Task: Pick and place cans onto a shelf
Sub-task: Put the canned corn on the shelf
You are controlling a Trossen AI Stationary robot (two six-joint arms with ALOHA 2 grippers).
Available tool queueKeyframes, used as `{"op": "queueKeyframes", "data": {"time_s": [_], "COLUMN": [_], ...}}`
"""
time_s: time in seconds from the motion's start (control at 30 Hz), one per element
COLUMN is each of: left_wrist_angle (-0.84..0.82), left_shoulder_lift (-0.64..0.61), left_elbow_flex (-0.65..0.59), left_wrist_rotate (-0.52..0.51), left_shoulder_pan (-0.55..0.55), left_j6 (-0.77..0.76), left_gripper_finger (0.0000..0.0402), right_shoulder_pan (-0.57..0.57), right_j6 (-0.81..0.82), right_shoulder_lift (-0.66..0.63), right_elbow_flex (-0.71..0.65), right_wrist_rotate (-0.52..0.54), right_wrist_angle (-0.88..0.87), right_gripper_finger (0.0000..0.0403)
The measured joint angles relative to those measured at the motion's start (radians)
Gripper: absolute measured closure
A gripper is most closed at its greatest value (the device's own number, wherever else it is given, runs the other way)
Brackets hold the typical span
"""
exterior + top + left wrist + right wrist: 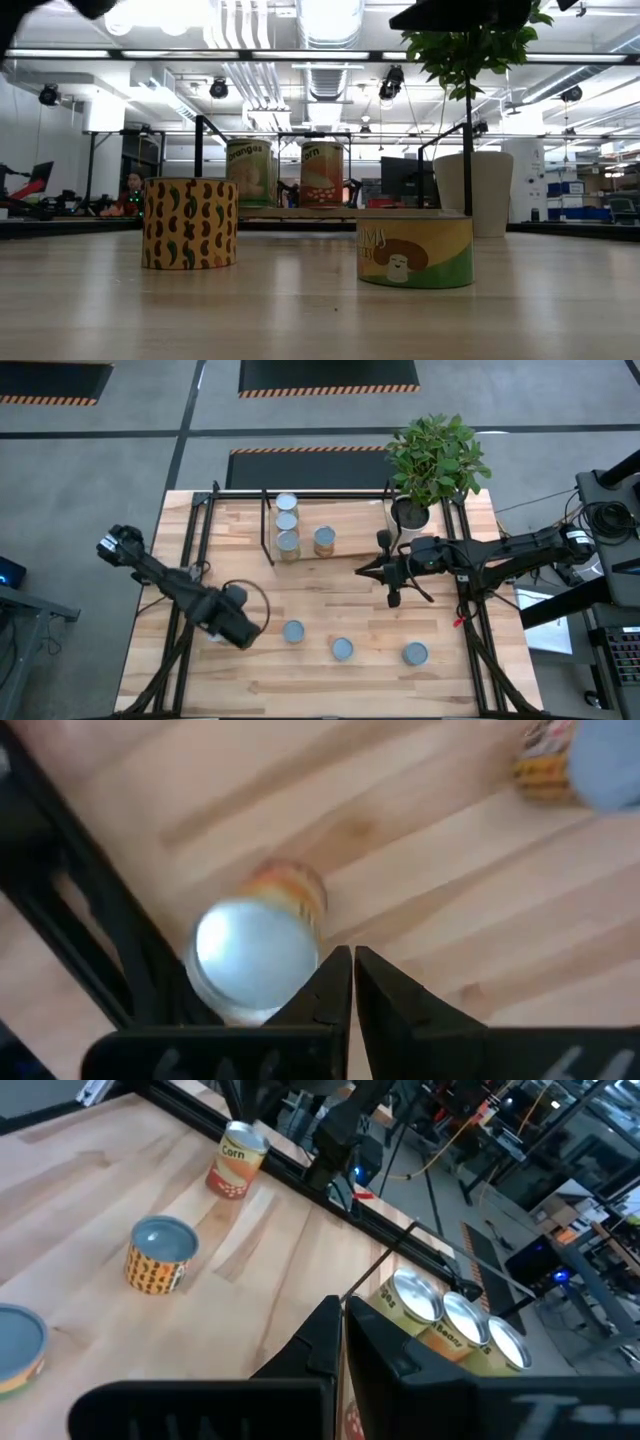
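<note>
Near edge: three loose cans (342, 649) in a row on the tabletop (300, 590); left gripper (352, 982), fingers pressed together and empty, just beside a fourth can (256, 952). Mid-table, right gripper (342, 1338) also closed, empty. Farthest: four cans (287, 526) on the shelf (330, 552).

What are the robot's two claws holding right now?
Nothing. The left gripper is shut empty beside a silver-topped orange can; the right gripper is shut empty too.

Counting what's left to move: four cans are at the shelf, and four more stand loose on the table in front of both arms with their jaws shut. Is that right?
Yes. The high view shows three loose cans in the front row, and a fourth beside the left gripper. The rest holds: four cans at the shelf, both arms' jaws shut.
</note>
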Motion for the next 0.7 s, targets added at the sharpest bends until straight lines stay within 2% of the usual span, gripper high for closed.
{"op": "queueKeyframes", "data": {"time_s": [0.17,0.3,0.7], "left_wrist_angle": [0.008,0.007,0.005], "left_shoulder_lift": [-0.001,-0.027,-0.030], "left_elbow_flex": [-0.058,-0.083,-0.129], "left_wrist_rotate": [0.020,0.027,0.026], "left_shoulder_pan": [-0.105,-0.142,-0.153], "left_j6": [-0.231,-0.343,-0.458], "left_gripper_finger": [0.0396,0.0357,0.0129], "right_shoulder_pan": [0.000,0.000,0.000], "right_j6": [-0.008,-0.023,-0.040], "right_shoulder_lift": [0.000,0.000,0.000], "right_elbow_flex": [0.000,0.000,0.000], "right_wrist_rotate": [-0.001,-0.005,-0.006], "right_wrist_angle": [-0.001,0.005,0.022], "right_gripper_finger": [0.0394,0.0394,0.0394]}}
